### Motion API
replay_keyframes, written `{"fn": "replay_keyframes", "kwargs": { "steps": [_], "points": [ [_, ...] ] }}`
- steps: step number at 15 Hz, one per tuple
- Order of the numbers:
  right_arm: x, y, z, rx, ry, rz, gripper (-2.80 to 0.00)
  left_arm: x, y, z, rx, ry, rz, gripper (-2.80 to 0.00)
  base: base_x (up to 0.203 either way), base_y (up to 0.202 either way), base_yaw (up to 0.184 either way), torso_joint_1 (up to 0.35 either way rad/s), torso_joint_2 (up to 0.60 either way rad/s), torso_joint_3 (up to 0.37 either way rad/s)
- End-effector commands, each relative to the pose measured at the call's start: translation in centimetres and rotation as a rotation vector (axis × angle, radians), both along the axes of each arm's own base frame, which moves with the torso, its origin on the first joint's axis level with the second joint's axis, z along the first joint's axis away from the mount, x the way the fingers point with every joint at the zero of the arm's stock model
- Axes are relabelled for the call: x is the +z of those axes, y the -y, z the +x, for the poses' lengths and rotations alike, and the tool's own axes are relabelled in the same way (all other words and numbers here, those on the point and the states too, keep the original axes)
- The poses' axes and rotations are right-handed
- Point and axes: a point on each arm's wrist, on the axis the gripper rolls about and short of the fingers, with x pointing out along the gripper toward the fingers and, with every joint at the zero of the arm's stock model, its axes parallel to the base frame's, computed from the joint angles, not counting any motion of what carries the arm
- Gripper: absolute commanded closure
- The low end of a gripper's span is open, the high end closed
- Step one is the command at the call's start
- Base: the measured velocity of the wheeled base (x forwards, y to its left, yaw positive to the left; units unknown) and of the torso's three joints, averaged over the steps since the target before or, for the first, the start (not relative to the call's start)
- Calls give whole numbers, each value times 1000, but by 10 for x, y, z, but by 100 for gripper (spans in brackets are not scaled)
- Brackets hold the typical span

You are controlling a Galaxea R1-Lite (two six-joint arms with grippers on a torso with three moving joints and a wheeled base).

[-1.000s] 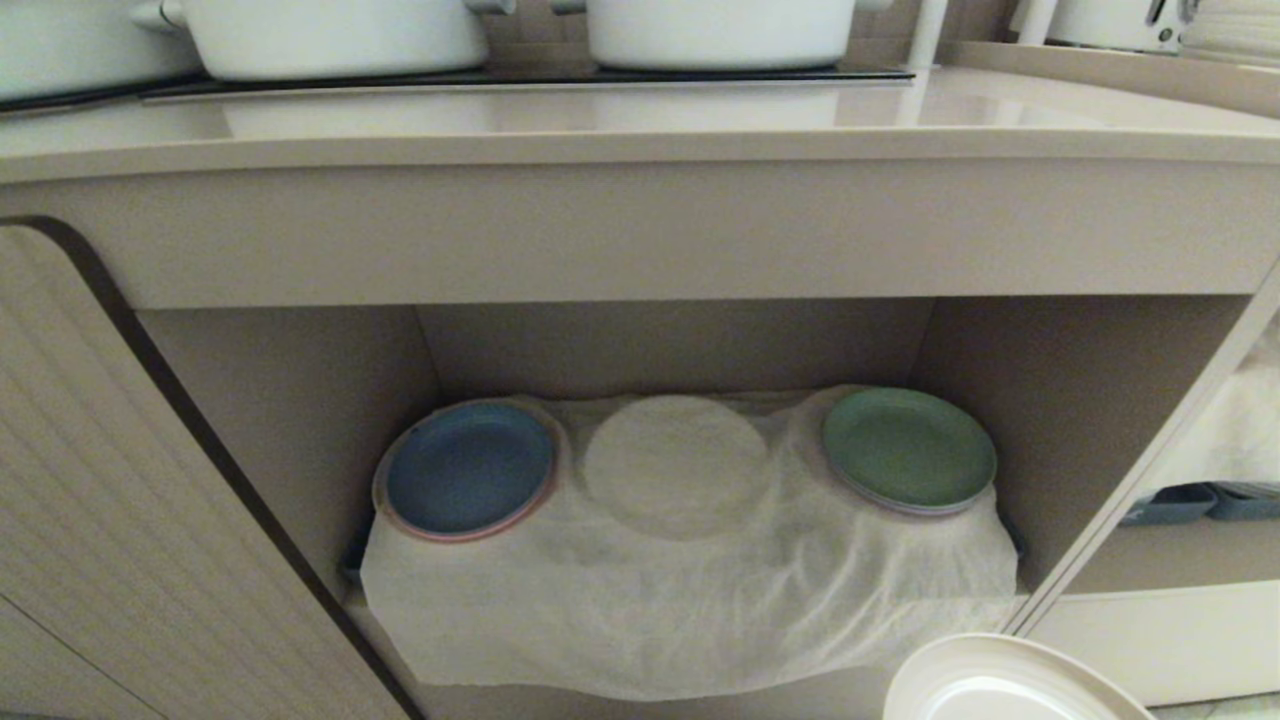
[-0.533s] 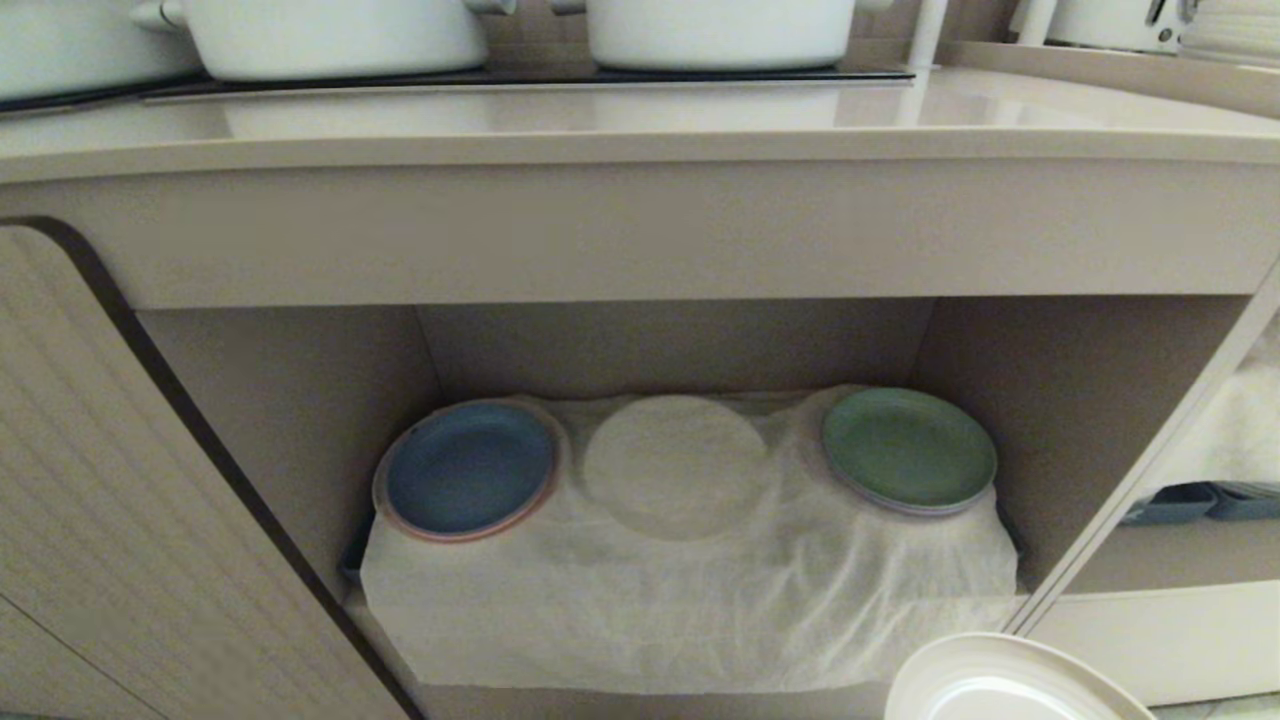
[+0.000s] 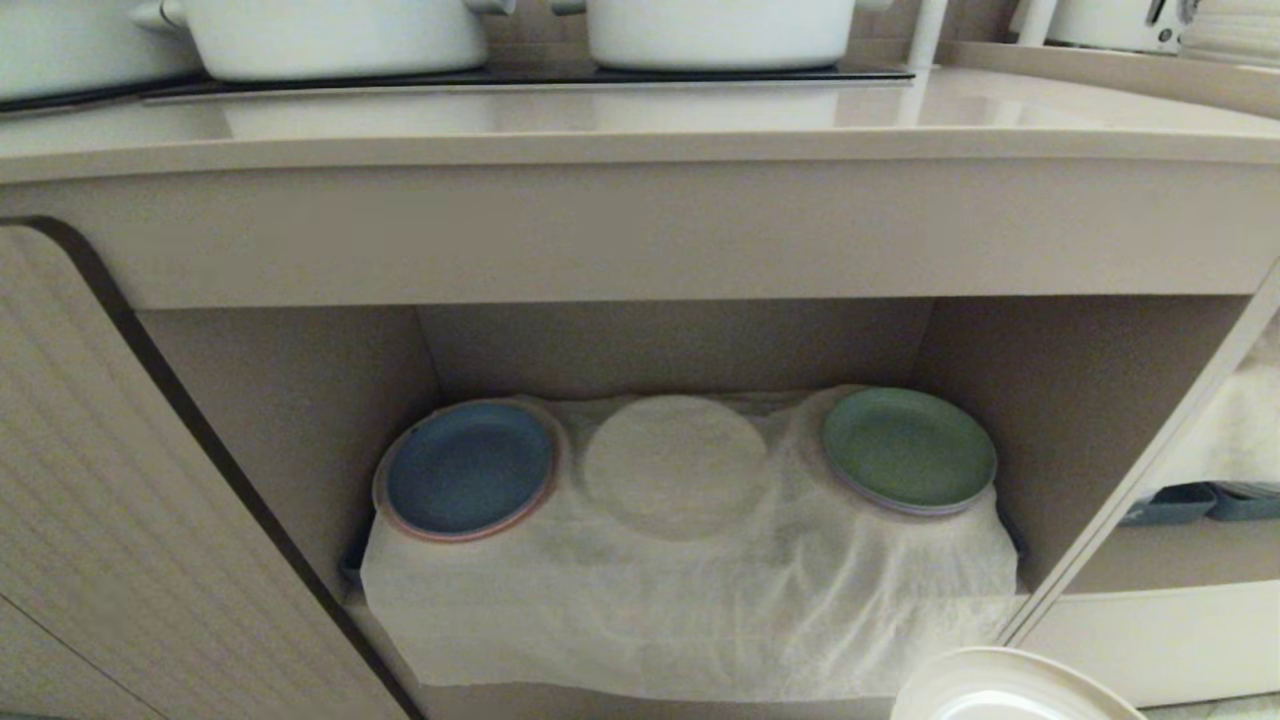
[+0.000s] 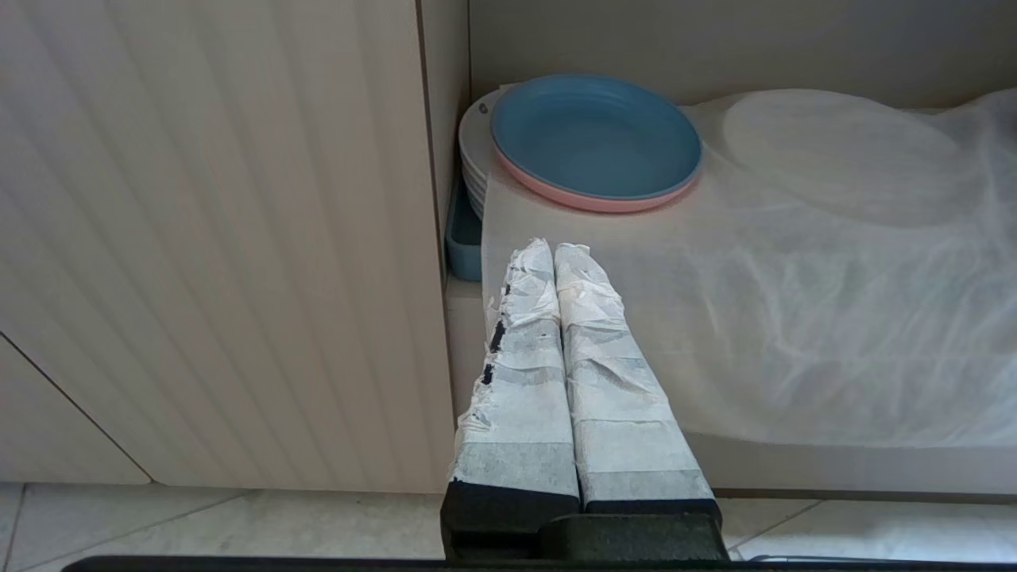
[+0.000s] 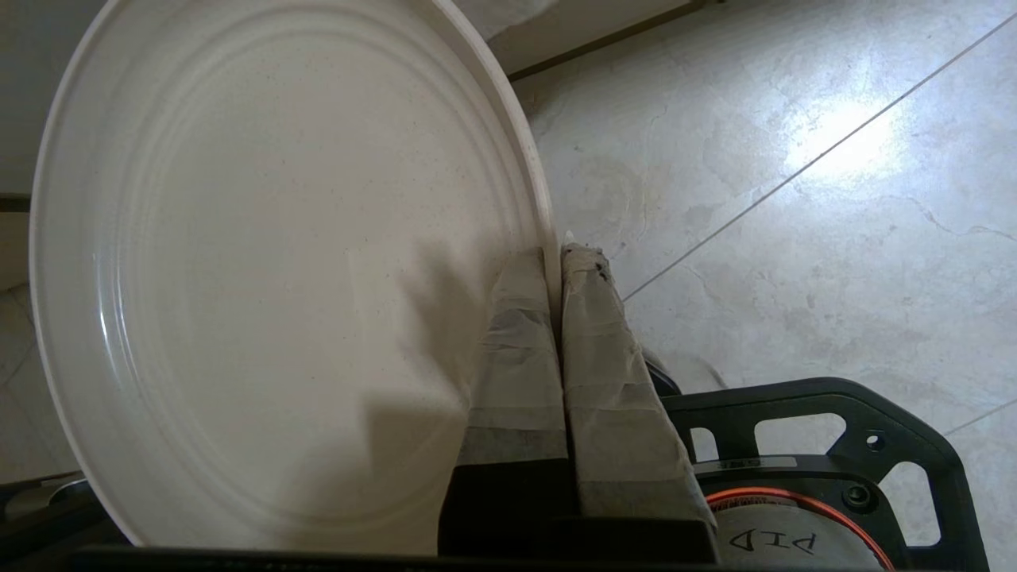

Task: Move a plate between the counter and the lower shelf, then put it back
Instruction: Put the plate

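Surface (image 3: 640, 130) spans the frame's top, the lower shelf (image 3: 1000, 340) and its white cloth (image 3: 690, 600) below. Bottom right, the plate (image 3: 1010, 688) peeks in, its rim pinched by the right hand (image 5: 556, 262). The left hand (image 4: 556, 258) is closed, empty, near the blue plate (image 4: 596, 139).

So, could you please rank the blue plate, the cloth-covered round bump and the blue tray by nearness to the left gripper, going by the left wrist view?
1. Blue tray, beside the left gripper.
2. Blue plate, beyond, against the cabinet side.
3. Round bump, farthest, across the cloth.
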Motion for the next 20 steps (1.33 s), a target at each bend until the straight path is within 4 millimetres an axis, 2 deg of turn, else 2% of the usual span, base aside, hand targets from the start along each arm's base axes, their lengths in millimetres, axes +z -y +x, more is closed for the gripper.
{"fn": "replay_keyframes", "kwargs": {
  "steps": [1, 20],
  "points": [
    [0, 0, 0, -1, -3, 0, 0, 0, 0, 0, 0, 1, -1, 0, 0, 0, 0, 0, 0, 0],
    [9, -4, 1, 44, 29, 46, 0, 0, 0, 0, 0, 1, -1, 0, 0, 0, 0, 0, 0, 0]
  ]
}}
